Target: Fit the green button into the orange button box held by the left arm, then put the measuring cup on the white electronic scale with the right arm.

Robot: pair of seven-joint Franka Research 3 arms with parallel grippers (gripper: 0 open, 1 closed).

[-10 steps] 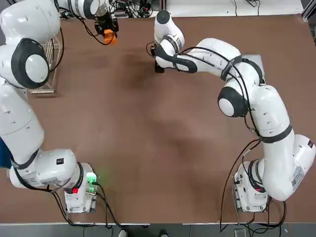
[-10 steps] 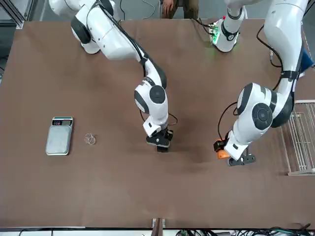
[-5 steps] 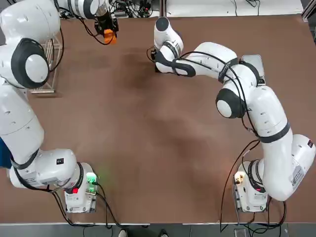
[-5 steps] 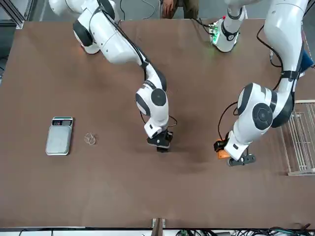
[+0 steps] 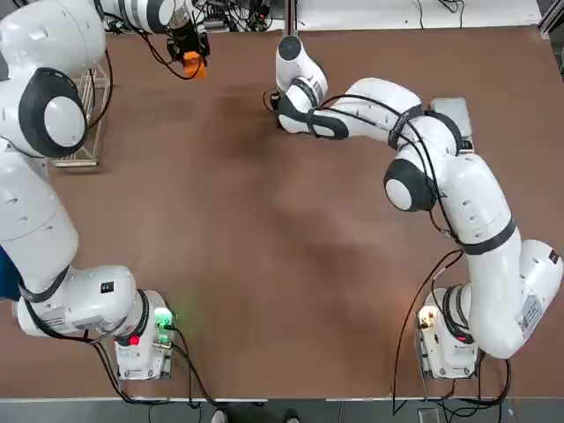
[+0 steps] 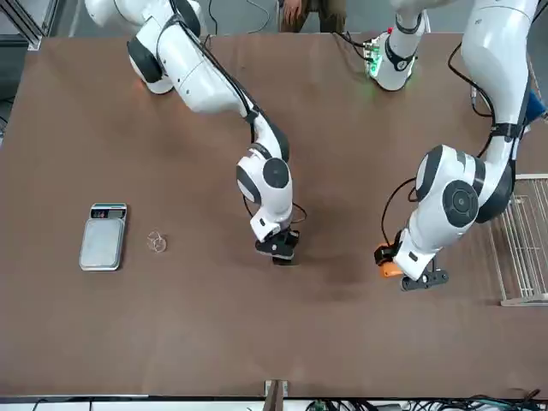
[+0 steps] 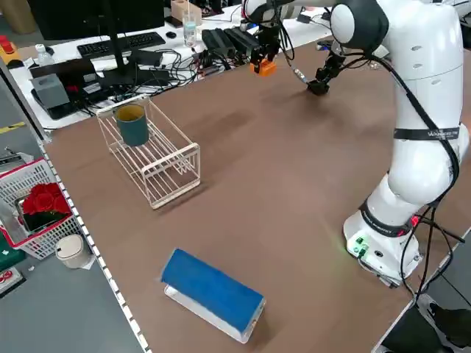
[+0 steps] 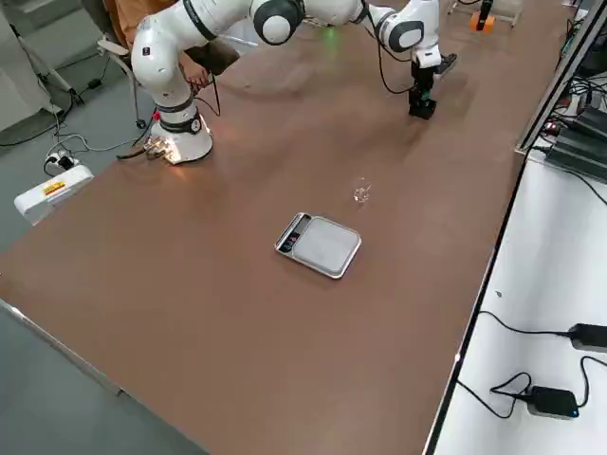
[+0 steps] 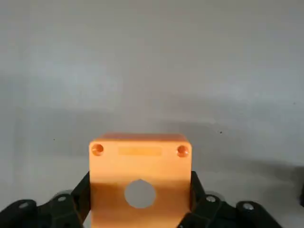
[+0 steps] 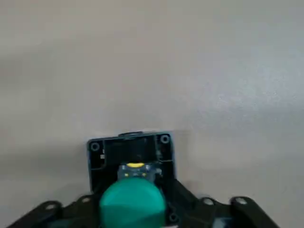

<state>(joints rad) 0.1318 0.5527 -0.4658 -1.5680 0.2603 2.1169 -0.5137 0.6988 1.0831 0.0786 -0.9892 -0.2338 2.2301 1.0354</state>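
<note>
My left gripper (image 5: pixel 188 48) is shut on the orange button box (image 9: pixel 140 175) near the table's far edge, left of the middle; the box's round hole faces the left wrist camera. The box also shows in the front view (image 6: pixel 389 260). My right gripper (image 6: pixel 277 248) is low over the table at the far middle. The green button (image 10: pixel 133 204) sits right at it, its green cap in front of a small black block (image 10: pixel 130 152). The measuring cup (image 6: pixel 156 242) stands beside the white electronic scale (image 6: pixel 103 238) on the robot's right side, apart from both grippers.
A wire rack (image 5: pixel 86 115) stands at the table's left edge with a teal cup (image 7: pixel 133 123) in it. A blue-topped box (image 7: pixel 212 293) lies near the left front corner. A person (image 6: pixel 304 12) stands behind the robot's bases.
The right arm has lowered its gripper a little at the black block. The left gripper still holds the orange box in nearly the same spot.
</note>
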